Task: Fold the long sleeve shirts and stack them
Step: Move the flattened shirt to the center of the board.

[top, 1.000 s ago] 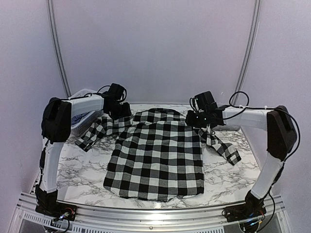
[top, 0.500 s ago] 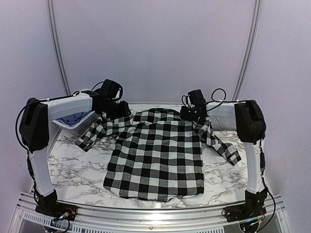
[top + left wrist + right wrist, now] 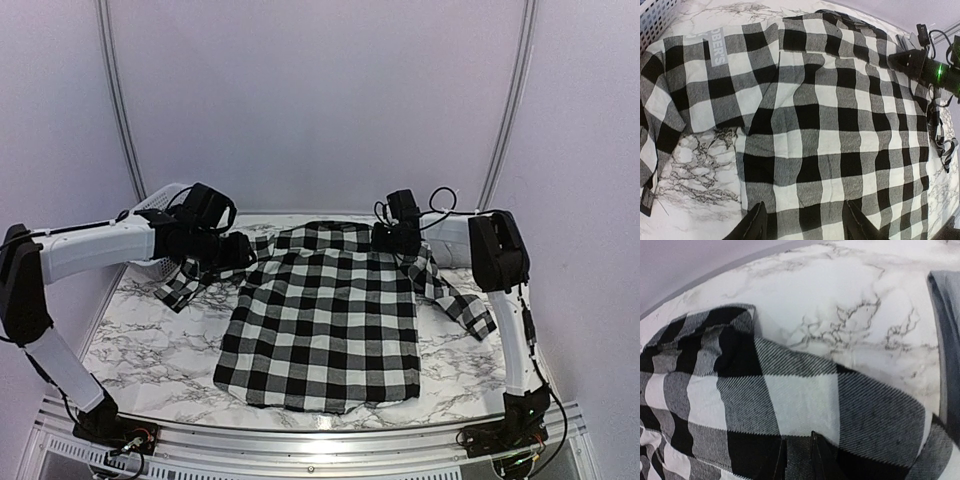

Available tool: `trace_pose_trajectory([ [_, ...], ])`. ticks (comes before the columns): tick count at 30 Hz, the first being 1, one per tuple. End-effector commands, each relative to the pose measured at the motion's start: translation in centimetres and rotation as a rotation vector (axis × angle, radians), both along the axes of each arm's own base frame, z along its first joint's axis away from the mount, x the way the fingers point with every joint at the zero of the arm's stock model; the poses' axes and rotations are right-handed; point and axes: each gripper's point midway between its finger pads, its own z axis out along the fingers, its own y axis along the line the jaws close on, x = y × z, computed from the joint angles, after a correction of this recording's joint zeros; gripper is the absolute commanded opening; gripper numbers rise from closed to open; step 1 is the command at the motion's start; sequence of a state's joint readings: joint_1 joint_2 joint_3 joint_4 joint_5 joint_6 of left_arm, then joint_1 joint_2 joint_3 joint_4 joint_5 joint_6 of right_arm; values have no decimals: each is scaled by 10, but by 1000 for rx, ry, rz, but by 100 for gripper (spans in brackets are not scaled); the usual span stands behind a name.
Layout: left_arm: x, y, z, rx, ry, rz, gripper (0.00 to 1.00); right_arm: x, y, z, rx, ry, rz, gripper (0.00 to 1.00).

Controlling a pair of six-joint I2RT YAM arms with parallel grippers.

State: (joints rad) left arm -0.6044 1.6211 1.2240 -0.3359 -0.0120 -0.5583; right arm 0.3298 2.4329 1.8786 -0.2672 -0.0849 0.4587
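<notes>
One black-and-white check long sleeve shirt [image 3: 320,320] lies flat on the marble table, sleeves spread left and right. My left gripper [image 3: 238,252] hovers open and empty over the shirt's left shoulder; in the left wrist view [image 3: 806,225] its two fingers stand wide apart above the cloth [image 3: 830,130]. A grey band with white letters [image 3: 717,50] shows on the left sleeve. My right gripper [image 3: 393,240] is at the right shoulder, also seen in the left wrist view [image 3: 912,60]. In the right wrist view [image 3: 799,457] its fingers are pinched on a fold of the shirt [image 3: 790,390].
A white slatted basket [image 3: 160,200] stands at the back left, beside the left sleeve [image 3: 655,15]. A grey object [image 3: 945,340] lies on the marble just right of the right gripper. Bare marble [image 3: 150,350] flanks the shirt.
My left arm has swung its elbow out to the left and the gripper has drawn slightly near and left. My right arm has swung its elbow in to the left, its gripper staying at the right shoulder.
</notes>
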Motion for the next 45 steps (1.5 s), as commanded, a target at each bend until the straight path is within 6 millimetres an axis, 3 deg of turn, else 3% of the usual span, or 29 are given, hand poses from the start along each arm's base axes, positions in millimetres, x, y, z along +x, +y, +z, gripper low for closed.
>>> trace_pose_trajectory([
  [1,-34,10,-22,30,43,11,53,6,-24,-41,-20,103,-26,19],
  [4,-60,10,-45,70,85,-19,53,15,-20,-40,-15,87,-2,21],
  [9,-95,18,-75,127,139,-32,53,26,-13,-17,-17,39,41,26],
  [13,-115,35,-90,200,155,-2,53,23,-5,24,-34,-19,77,29],
  [17,-138,47,-102,205,194,14,53,9,10,68,-79,-70,117,32],
  [24,-170,49,-112,177,232,-9,45,-49,38,118,-86,-131,168,32],
  [31,-187,50,-126,207,237,-19,33,-124,72,140,-60,-165,255,32],
  [35,-192,53,-135,237,232,-5,32,-167,89,135,-63,-155,308,32],
  [40,-198,47,-143,236,229,-13,23,-205,103,135,-54,-165,339,32],
  [45,-204,31,-133,193,216,-42,1,-235,119,137,-50,-167,372,31],
])
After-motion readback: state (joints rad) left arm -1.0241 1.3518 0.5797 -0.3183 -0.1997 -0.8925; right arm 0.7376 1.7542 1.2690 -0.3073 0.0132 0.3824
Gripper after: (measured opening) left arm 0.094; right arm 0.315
